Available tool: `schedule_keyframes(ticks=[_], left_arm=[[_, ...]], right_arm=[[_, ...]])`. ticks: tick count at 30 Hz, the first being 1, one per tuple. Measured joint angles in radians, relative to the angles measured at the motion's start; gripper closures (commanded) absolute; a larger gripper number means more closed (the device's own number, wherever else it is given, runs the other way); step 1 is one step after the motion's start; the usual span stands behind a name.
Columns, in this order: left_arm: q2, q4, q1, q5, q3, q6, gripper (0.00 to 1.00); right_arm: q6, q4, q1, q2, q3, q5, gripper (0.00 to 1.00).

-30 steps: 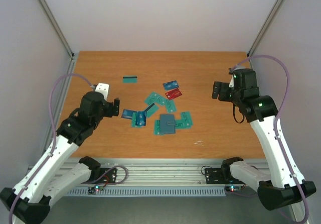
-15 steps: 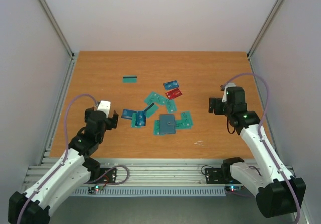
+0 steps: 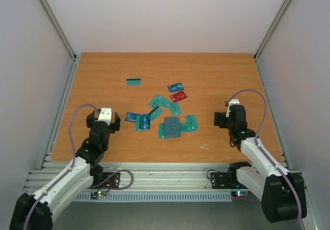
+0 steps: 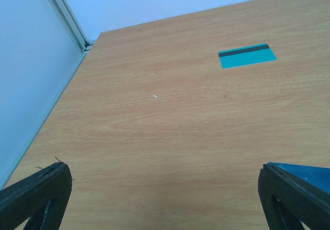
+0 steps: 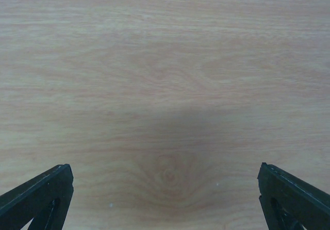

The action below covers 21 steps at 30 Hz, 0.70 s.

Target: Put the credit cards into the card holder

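Observation:
The credit cards [image 3: 160, 102] lie scattered mid-table, mostly teal, with three blue ones [image 3: 175, 87] and a red one [image 3: 178, 96]. One teal card with a dark stripe [image 3: 134, 82] lies apart at the back left, and it also shows in the left wrist view [image 4: 247, 56]. The grey-blue card holder [image 3: 172, 127] rests closed on top of some teal cards. My left gripper [image 3: 103, 120] hovers open and empty left of the pile, a blue card [image 4: 309, 170] by its right finger. My right gripper [image 3: 227, 119] is open over bare wood, right of the pile.
The wooden table [image 3: 216, 75] is walled by white panels with metal frame posts [image 3: 54, 26] at the back corners. A small pale scrap [image 3: 204, 147] lies near the front edge. A rail with the arm bases [image 3: 170, 181] runs along the near side.
Both arms have drawn back toward the near edge and dropped lower. The jaws of both stayed wide apart. The cards and the holder have not moved.

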Motion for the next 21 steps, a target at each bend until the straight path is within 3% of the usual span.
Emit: schedule_keyframes(ticks=[5,13,21], left_arm=[[0.135,0.162,0.017,0.029,-0.005,0.035,0.01],[0.373,0.372,0.249,0.227,0.004,0.024,0.01],[0.612,0.566,0.421,0.423,0.069,-0.051,0.01]], right_arm=[[0.000,0.182,-0.044,0.106,-0.034,0.009,0.02],[-0.004,0.463,-0.090,0.266,-0.055,-0.011,0.02],[0.000,0.630,-0.138,0.426,-0.003,-0.082,0.01]])
